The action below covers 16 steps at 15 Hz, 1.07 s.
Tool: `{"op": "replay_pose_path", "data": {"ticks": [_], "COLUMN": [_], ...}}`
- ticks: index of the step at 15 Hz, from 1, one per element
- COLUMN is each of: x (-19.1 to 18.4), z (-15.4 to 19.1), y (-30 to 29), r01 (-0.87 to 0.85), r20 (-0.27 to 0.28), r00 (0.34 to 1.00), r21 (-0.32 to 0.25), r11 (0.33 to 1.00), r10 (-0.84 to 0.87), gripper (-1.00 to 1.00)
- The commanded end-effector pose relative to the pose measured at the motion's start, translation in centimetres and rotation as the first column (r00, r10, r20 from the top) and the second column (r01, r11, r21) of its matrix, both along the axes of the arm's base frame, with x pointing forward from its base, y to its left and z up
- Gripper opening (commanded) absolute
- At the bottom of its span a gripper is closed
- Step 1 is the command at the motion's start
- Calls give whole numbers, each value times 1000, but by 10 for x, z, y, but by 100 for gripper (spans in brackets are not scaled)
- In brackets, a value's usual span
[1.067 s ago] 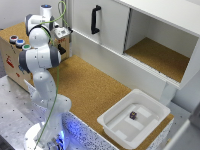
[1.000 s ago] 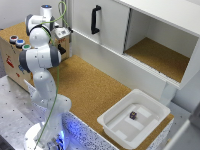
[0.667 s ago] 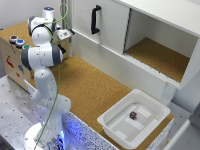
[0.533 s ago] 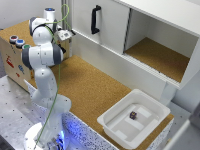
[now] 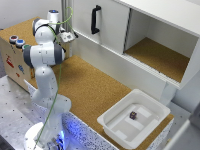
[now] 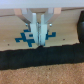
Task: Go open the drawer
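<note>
The right side of the white cabinet is open; the gripper [image 6: 39,36], jaws pressed nearly together and holding nothing, hangs far left, well apart from the black handle [image 5: 94,19].

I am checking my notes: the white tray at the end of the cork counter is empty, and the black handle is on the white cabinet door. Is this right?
Not fully. The white tray is not empty: the exterior view shows one small dark object in it. The black handle is indeed on the white cabinet door.
</note>
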<state>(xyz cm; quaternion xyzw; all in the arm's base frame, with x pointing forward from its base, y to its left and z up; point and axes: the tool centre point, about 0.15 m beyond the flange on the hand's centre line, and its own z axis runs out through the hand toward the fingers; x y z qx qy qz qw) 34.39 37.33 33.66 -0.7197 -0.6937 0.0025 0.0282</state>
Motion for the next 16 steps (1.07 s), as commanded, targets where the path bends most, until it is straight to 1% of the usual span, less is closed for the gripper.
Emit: {"op": "replay_pose_path", "data": {"ticks": [1,7,12,16], "x": [8,8,7,3], "z": [-10,-14,-16,-25], "y": [-14,-47,-77,-104], "r01": [18,59,77,101], "r20": [44,40,46,25], "r00": [999,998,996,995], "r21": [-5,-42,-57,-65], "r11": [1000,997,995,993], "r10": [-18,-57,-75,-99], "gripper": [-100,-100,-100,-100]}}
